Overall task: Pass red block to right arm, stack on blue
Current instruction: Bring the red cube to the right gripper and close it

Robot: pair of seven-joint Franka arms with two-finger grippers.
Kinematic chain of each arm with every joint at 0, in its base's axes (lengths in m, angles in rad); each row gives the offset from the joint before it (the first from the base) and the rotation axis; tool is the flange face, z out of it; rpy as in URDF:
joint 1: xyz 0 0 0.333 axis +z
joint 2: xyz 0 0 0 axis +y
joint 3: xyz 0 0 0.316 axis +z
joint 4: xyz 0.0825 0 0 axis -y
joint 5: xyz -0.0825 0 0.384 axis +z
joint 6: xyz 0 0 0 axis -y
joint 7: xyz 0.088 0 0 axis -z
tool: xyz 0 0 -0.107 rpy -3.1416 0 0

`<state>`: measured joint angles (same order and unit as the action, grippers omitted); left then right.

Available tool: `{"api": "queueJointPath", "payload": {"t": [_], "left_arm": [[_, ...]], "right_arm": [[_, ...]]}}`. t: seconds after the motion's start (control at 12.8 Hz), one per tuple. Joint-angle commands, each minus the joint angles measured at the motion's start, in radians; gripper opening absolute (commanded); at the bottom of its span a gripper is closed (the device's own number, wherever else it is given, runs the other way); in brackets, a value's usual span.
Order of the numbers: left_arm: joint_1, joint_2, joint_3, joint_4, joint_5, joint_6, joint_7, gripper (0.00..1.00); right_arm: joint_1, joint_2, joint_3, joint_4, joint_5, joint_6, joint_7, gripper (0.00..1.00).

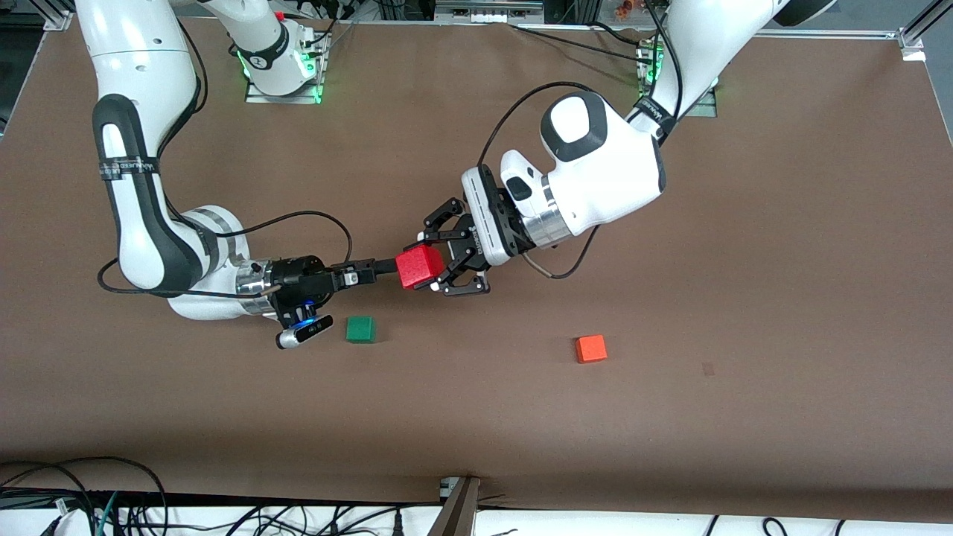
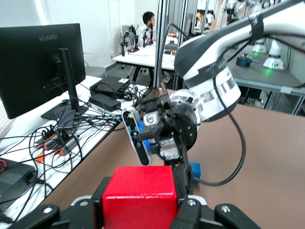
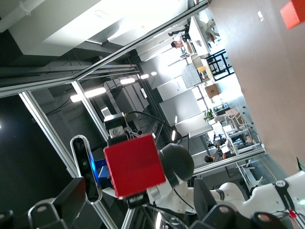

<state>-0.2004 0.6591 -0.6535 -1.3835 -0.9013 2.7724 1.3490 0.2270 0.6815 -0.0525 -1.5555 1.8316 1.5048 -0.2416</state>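
Note:
The red block (image 1: 418,266) hangs in the air over the middle of the table. My left gripper (image 1: 430,264) is shut on it, and in the left wrist view the block (image 2: 140,191) fills the space between its linkage fingers (image 2: 190,214). My right gripper (image 1: 387,266) meets the block end on. Its fingers (image 3: 74,198) stand wide apart and open, with the red block (image 3: 135,164) between and just ahead of them, not gripped. The blue cube (image 2: 195,171) lies on the table under my right gripper and is hidden in the front view.
A green cube (image 1: 360,329) lies on the table close to my right gripper's camera, nearer the front camera. An orange cube (image 1: 591,348) lies toward the left arm's end and also shows in the right wrist view (image 3: 293,12). Cables run along the table's front edge.

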Motion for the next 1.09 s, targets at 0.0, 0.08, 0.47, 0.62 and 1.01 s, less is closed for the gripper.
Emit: {"api": "queueJointPath", "payload": {"t": [0.0, 0.08, 0.47, 0.62, 1.01], "left_arm": [[-0.043, 0.022, -0.014, 0.020, -0.083, 0.073, 0.041, 0.00], [-0.062, 0.043, -0.015, 0.030, -0.085, 0.110, 0.041, 0.00], [-0.093, 0.069, -0.015, 0.061, -0.087, 0.144, 0.036, 0.00], [-0.102, 0.082, -0.014, 0.086, -0.087, 0.148, 0.027, 0.00], [-0.116, 0.103, -0.012, 0.115, -0.094, 0.150, 0.021, 0.00]], "right_arm": [[0.002, -0.010, 0.005, -0.014, 0.069, 0.002, -0.033, 1.00], [0.003, -0.010, 0.005, -0.014, 0.070, 0.002, -0.034, 1.00], [0.015, -0.011, 0.005, -0.017, 0.066, 0.011, -0.038, 0.96], [0.015, -0.011, 0.005, -0.017, 0.063, 0.008, -0.047, 0.23], [0.014, -0.016, 0.003, -0.014, 0.060, 0.002, -0.048, 0.00]]}}
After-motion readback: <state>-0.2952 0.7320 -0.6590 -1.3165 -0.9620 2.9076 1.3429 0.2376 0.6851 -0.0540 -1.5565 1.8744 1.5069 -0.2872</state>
